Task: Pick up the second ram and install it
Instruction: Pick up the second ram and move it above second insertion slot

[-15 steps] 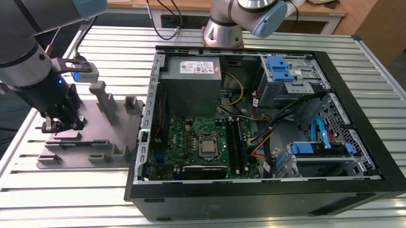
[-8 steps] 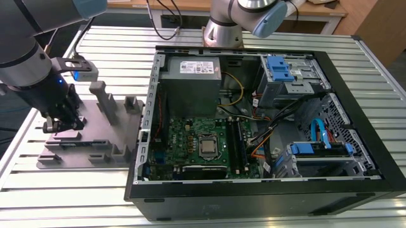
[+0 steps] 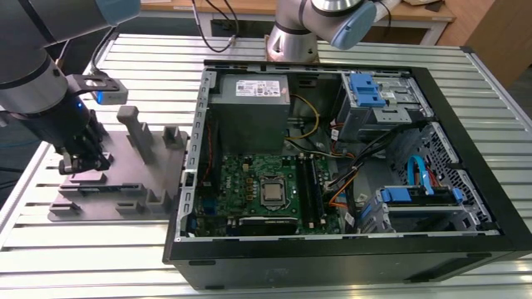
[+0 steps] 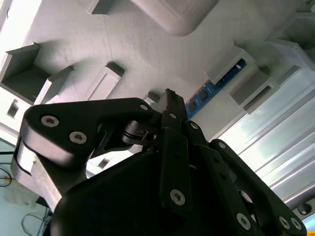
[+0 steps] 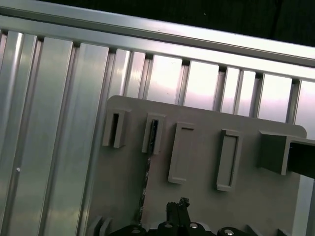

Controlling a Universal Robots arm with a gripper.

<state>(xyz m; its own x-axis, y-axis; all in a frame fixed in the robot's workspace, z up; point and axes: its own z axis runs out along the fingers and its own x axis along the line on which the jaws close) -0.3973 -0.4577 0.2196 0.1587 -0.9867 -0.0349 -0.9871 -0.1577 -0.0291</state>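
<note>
The second ram is a thin dark strip standing on edge in the slotted blocks of the grey fixture tray (image 5: 206,206). In the first wrist view the ram (image 5: 146,182) runs alongside my gripper (image 5: 178,202), a short way off to its side. The second wrist view shows the ram's bluish face with chips (image 4: 216,83) passing behind the black fingers (image 4: 170,147). My gripper (image 4: 169,94) is shut with nothing in it, low over the tray. In the exterior view my gripper (image 3: 83,161) hangs over the tray (image 3: 124,187) at that view's left.
An open computer case (image 3: 465,187) lies to the exterior view's right of the tray, with a motherboard (image 3: 249,177), silver CPU (image 3: 273,190), memory slots (image 3: 312,187), power supply (image 3: 249,106) and loose cables. Tall grey blocks (image 3: 133,128) rise from the tray. The table is ribbed aluminium (image 5: 54,123).
</note>
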